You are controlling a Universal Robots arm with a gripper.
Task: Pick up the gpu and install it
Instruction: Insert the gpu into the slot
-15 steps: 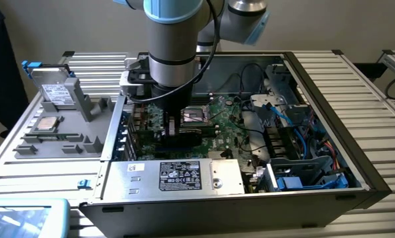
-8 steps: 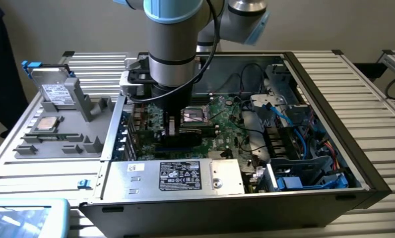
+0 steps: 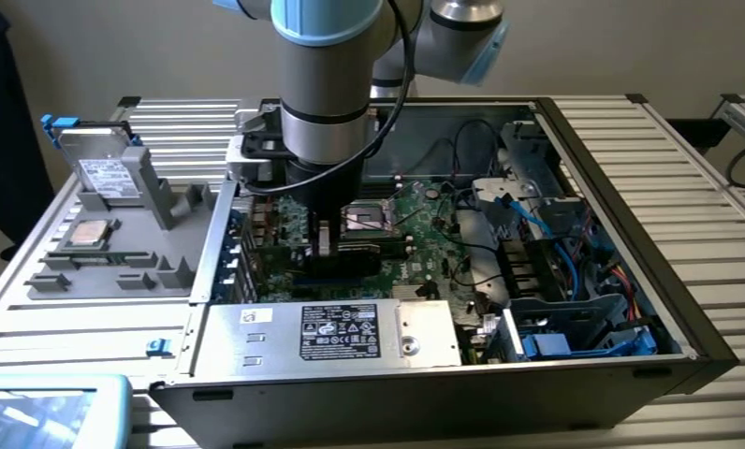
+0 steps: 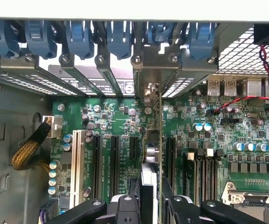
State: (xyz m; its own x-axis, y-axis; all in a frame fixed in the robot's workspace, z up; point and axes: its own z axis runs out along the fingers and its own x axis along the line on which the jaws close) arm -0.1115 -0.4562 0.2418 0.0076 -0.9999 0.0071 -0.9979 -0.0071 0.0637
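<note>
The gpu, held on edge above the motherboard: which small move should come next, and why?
Probably a short, straight push down. In the wrist view the gripper holds the gpu on edge over a slot of the motherboard, its metal bracket lined up at the case's rear opening. Whether it is fully seated I cannot tell.

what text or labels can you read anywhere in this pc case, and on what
None can be read.
Power supply label: white print on black, too small.
Hard drive sticker: blurred.
Motherboard silkscreen beside the slots: too fine.
White sticker on the power supply: blurred.
</note>
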